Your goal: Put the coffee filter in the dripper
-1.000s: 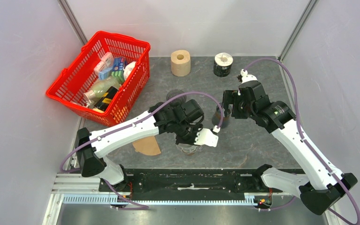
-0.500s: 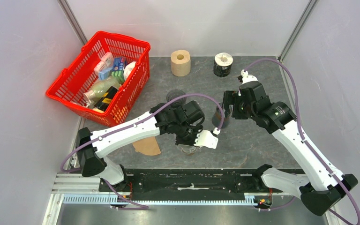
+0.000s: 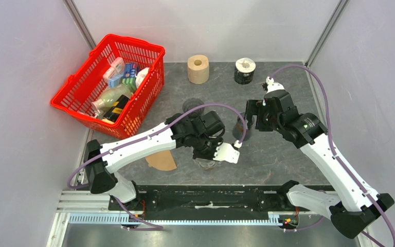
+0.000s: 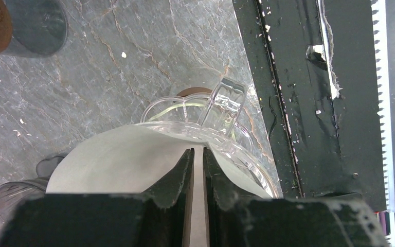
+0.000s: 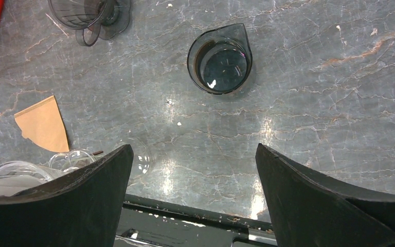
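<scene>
- Through the left wrist camera, the left gripper (image 4: 197,154) is pinched almost shut on a white filter (image 4: 123,164). Only a thin slit shows between its fingers (image 4: 180,172).
- In that same view the paper overlaps the rim of the clear dripper (image 4: 225,105), whose glass handle pokes up just beyond. I cannot tell whether the paper sits down inside the cone.
- From overhead the grip itself is hidden under the arm. What shows is the gripper's white mounting plate sticking out sideways beside the dripper, near the front edge of the table (image 3: 277,154).
- The right gripper (image 5: 194,149) stands spread wide with nothing in it, well apart from the dripper, and a dark beaker (image 5: 219,59) stands beyond its fingers.
- The right wrist view shows a brown filter (image 5: 43,123) whole, lying flat on the table. Overhead, the left arm covers part of it.
- Only the overhead view takes in the whole red basket (image 3: 133,43), plus a tan roll (image 3: 198,68) and a black-wrapped roll (image 3: 245,71) at the back.
</scene>
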`<act>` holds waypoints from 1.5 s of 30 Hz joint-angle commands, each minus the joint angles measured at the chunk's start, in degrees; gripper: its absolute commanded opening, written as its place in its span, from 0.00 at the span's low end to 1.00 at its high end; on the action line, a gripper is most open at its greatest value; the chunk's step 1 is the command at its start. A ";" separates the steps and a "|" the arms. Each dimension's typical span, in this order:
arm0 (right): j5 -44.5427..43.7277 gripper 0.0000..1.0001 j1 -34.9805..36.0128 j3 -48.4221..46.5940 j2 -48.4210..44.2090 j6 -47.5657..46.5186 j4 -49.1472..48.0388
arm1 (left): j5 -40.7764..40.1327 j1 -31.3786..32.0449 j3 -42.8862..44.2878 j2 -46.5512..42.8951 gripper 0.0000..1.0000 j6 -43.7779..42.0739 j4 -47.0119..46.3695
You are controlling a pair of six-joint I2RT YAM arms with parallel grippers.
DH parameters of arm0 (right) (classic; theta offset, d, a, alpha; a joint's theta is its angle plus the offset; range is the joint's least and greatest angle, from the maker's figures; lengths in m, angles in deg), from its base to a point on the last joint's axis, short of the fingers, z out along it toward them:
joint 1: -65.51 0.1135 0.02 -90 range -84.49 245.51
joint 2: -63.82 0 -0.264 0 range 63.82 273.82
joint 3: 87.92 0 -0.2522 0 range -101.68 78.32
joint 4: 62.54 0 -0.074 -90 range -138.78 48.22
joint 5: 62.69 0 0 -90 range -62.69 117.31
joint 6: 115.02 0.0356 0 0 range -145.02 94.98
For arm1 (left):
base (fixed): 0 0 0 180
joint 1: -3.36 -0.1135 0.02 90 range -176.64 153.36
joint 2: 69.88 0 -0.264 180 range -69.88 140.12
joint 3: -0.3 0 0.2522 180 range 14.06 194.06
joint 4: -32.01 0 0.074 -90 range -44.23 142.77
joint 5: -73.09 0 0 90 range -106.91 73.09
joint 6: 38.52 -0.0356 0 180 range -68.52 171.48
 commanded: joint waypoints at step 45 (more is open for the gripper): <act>0.59 0.97 -0.22 -0.30 -1.93 -0.65 -0.68 | -1.78 1.18 1.71 0.18 0.26 -2.22 -0.65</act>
